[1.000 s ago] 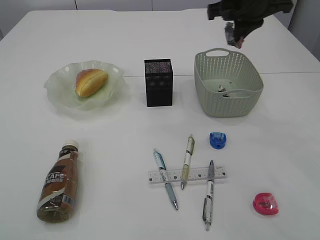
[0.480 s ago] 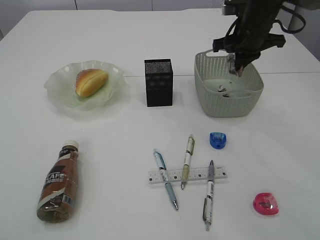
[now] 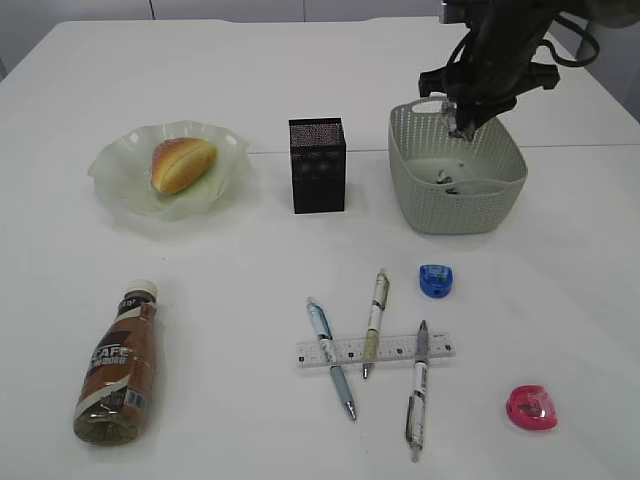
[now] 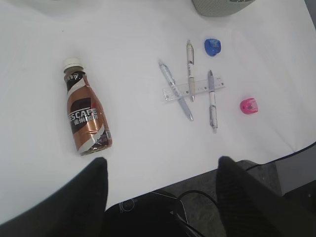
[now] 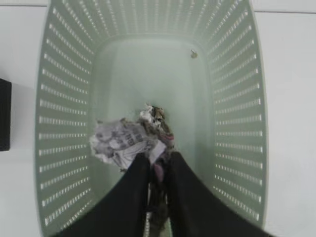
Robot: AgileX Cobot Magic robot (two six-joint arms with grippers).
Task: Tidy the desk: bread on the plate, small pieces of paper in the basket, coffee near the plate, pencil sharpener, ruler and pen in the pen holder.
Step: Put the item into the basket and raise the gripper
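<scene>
The right claw [image 3: 462,128] hung directly above the basket [image 3: 500,205], its narrowly parted jaws gripping a paper wad [image 5: 159,170]; another wad [image 5: 121,143] lay on the floor straight below.

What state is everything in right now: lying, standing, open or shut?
bread: lying on the plate
coffee: capped, lying on its side
basket: upright, crumpled paper inside
pen holder: upright
ruler: flat, crossed by three pens
left gripper: open, empty
right gripper: above the basket, grip unclear
</scene>
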